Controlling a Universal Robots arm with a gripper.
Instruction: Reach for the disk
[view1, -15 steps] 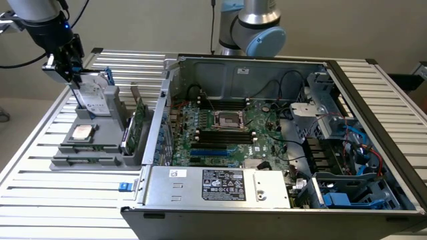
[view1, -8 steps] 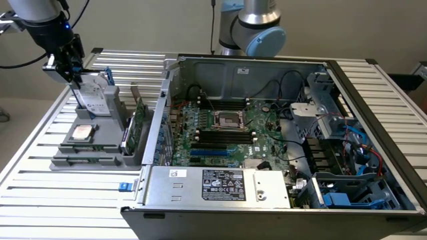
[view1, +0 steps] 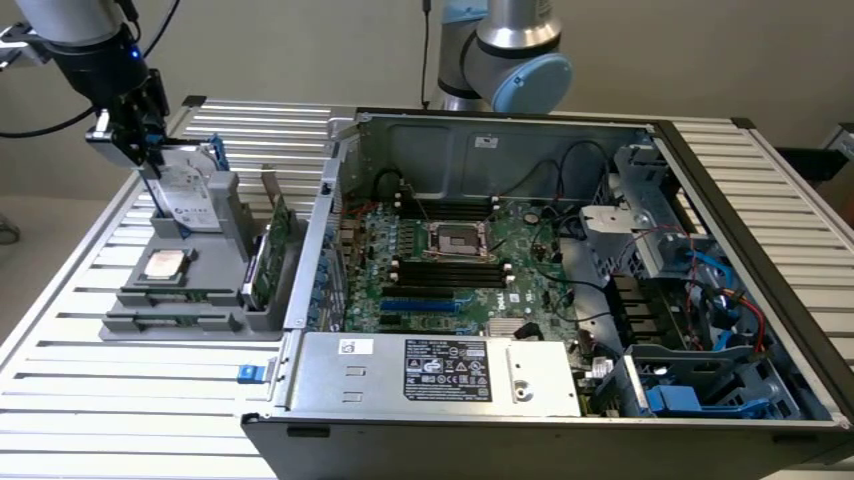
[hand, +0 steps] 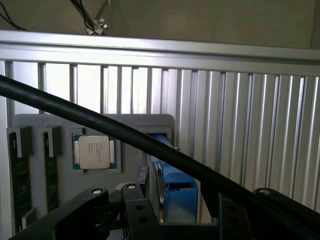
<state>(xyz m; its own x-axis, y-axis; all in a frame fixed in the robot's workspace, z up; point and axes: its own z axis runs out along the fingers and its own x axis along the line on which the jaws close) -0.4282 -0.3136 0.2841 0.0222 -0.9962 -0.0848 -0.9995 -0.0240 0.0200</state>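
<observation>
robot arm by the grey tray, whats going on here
The arm's black gripper sits at the top edge of the flat silver-grey metal disk with white label and blue plastic rails, which stands upright in the grey plastic tray. Its jaws stand open either side of the disk, not closed on it. The small square silver CPU chip lies in the tray.

disk (hand: 177, 192) partly behind black cable (hand: 100, 122), its lower end hidden in grey holder (view1: 230, 205), arm (view1: 74, 25) cut by picture edge
</observation>
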